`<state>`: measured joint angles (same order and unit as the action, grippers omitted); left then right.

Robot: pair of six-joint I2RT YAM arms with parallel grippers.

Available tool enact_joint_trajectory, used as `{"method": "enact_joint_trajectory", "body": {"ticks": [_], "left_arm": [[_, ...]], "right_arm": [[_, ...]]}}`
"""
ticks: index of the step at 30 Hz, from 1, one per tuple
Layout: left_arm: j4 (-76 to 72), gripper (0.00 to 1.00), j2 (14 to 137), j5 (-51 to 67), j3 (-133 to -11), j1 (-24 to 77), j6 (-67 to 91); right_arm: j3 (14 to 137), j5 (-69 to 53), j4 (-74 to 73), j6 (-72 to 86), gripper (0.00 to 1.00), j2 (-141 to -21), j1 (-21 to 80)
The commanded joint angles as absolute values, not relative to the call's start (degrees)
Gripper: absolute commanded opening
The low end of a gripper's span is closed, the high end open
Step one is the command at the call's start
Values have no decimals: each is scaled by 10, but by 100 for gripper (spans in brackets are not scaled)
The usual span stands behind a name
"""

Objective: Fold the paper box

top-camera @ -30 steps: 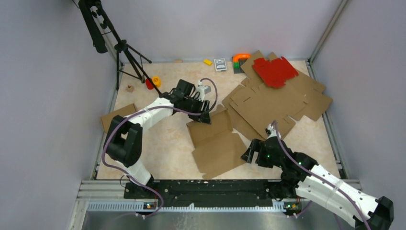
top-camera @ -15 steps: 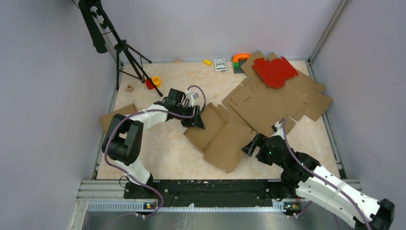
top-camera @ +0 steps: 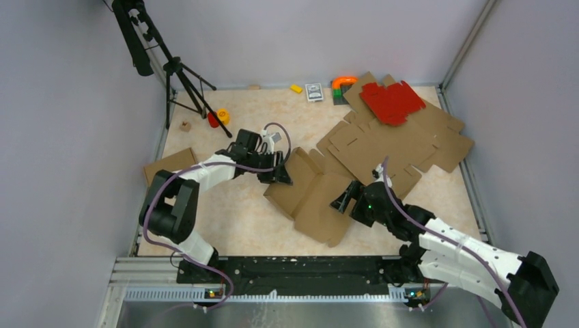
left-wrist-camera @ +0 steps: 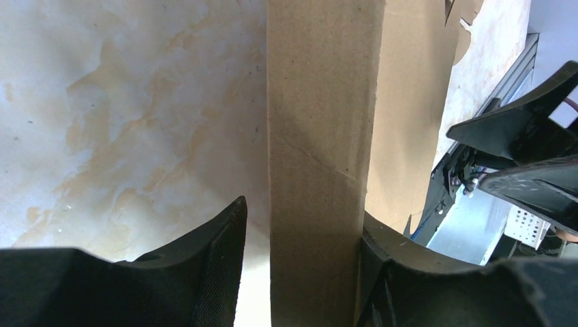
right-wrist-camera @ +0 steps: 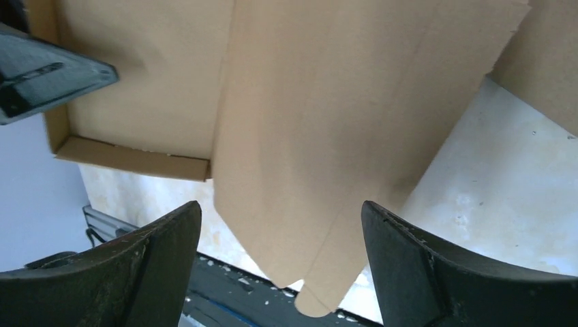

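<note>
A: From overhead, the paper box (top-camera: 311,198) lies mid-counter (top-camera: 232,212), and the right pincer (top-camera: 343,203) has just reached its edge.
B: Left wrist view: the left pincer (left-wrist-camera: 303,221) straddles a wall. I can't tell if it's clamped.
A: Right wrist view: fingers (right-wrist-camera: 157,272) spread wide, a flap ahead. Fold's coming, I'd say.

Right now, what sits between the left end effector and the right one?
The paper box, partly folded, lies between the left end effector and the right end effector, as the top external view shows.

Left arm (top-camera: 205,169) reaches right, left gripper (top-camera: 278,175) fingers parted. Right arm (top-camera: 450,247) stretches partway left, right gripper (top-camera: 345,202) spread wide.
</note>
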<state>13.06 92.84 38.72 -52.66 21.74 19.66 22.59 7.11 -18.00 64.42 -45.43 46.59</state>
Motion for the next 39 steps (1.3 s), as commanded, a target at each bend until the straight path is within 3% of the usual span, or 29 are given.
{"method": "enact_joint_trajectory", "body": {"ticks": [1, 8, 17, 25, 32, 39], "left_arm": [[105, 52, 903, 387, -513, 216, 200], [92, 52, 914, 374, -486, 216, 199], [60, 53, 889, 350, -417, 217, 213], [20, 54, 821, 291, -323, 219, 256], [5, 59, 723, 199, -243, 264, 314], [-39, 58, 740, 170, -232, 331, 351]], "right_arm": [[290, 106, -215, 618, 86, -440, 467], [271, 175, -315, 627, 88, -385, 467], [289, 205, -313, 542, 89, -315, 467], [261, 128, -252, 474, 88, -244, 467], [234, 82, -210, 481, 88, -274, 467], [203, -38, -44, 453, 89, -315, 467]]}}
